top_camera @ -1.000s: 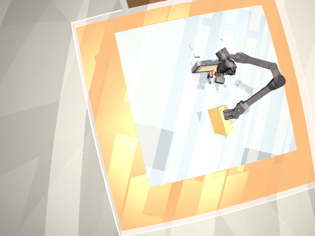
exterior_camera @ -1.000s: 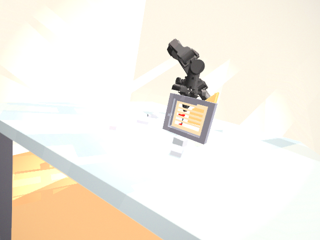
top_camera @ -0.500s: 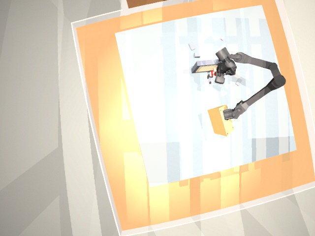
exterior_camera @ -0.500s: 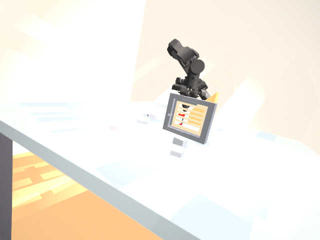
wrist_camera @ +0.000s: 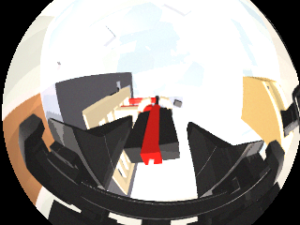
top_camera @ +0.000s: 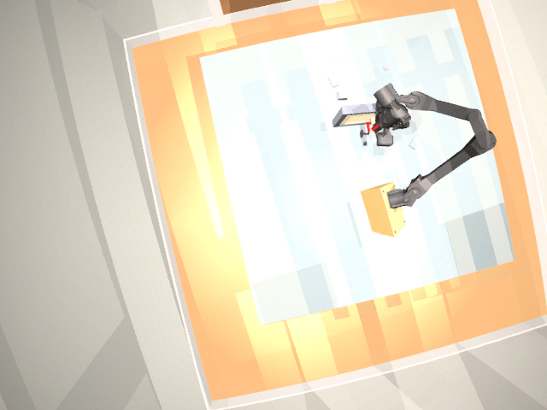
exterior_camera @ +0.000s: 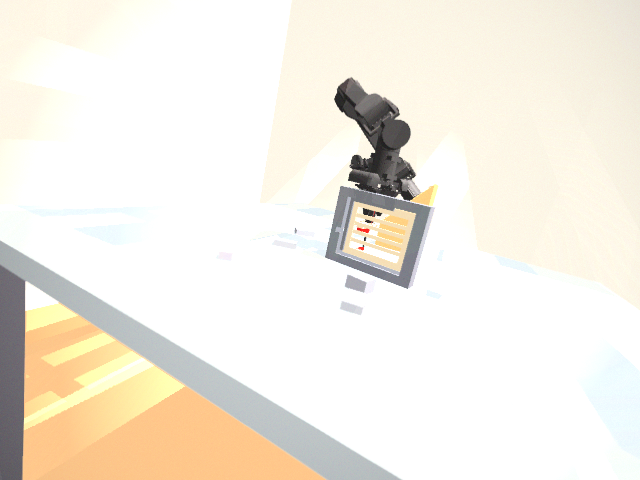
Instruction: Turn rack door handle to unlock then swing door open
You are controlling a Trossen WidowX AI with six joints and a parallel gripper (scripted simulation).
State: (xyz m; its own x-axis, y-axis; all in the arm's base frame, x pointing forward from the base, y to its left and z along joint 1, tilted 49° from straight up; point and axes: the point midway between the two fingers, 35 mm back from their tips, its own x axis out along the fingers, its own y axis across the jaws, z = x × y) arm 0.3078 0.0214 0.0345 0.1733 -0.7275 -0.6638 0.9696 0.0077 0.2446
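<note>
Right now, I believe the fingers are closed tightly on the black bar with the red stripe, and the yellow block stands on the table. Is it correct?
Not about the fingers: the wrist view shows them open, standing wider apart than the black bar with the red stripe between them. The yellow block does stand on the table.
</note>
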